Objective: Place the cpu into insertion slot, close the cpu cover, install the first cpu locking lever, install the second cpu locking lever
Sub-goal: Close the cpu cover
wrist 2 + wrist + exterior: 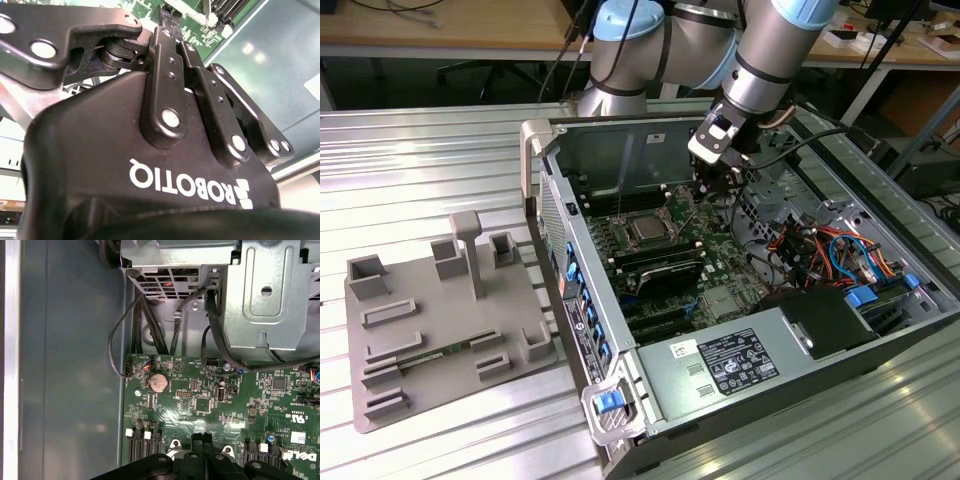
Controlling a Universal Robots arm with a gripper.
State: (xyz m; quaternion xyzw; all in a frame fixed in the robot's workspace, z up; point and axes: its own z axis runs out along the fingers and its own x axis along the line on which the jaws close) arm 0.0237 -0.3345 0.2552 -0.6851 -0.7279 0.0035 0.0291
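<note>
1. While the end effector hangs inside the open computer case, we see its fingers drawn narrow in the first wrist view. They sit tip against tip, with nothing visible between them.
2. The cpu sits in the insertion slot on the green board, just to the exterior view's left of the end effector. The cpu cover looks flat around it, though we cannot be sure.
3. We judge the pinched tips suit pushing a thin lever rather than gripping.
4. A white printed label lies on the near grey box, and we leave it unread.
</note>
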